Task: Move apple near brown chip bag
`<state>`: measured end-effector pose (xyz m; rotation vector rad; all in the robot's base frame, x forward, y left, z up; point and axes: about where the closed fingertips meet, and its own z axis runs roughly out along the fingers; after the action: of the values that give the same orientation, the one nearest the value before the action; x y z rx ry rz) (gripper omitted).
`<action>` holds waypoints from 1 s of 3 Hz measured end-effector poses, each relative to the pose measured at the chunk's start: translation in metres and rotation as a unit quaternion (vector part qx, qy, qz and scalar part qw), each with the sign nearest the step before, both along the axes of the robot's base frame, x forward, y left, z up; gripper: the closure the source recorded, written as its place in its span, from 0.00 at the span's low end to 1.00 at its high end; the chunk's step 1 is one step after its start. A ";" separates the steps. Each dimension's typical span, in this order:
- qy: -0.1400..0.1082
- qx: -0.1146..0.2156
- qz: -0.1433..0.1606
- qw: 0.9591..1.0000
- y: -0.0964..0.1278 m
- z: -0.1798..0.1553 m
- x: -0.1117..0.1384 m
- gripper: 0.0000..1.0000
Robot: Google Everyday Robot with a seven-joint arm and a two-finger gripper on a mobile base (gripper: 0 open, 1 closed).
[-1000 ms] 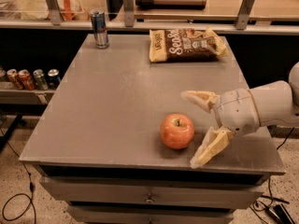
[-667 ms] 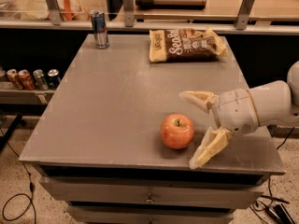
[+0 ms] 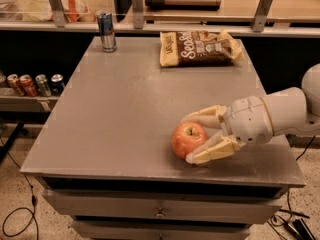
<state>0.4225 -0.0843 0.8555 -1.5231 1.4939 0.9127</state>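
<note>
The red-orange apple [image 3: 188,139] rests on the grey table [image 3: 125,114] near its front right edge. My gripper [image 3: 188,140] reaches in from the right and has closed around the apple, with one tan finger [image 3: 205,117] on its far side and the other [image 3: 212,150] on its near side. The apple still touches the tabletop. The brown chip bag [image 3: 199,47] with white lettering lies flat at the table's back right, well away from the apple.
A slim silver-blue can [image 3: 106,31] stands at the table's back left corner. A shelf with a rail runs behind the table. Several cans [image 3: 30,84] sit on a low shelf to the left. Cables lie on the floor.
My gripper has moved left over the apple and its fingers have narrowed from a wide gap to about the apple's width. The apple has stayed in place.
</note>
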 end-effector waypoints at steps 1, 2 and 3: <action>0.004 0.003 0.005 1.000 0.001 -0.001 0.001 0.64; -0.002 0.011 0.007 1.000 0.001 0.004 0.003 0.88; -0.054 -0.015 0.000 0.998 -0.012 0.059 0.014 1.00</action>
<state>0.4368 -0.0962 0.9140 -1.5676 1.4361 0.7984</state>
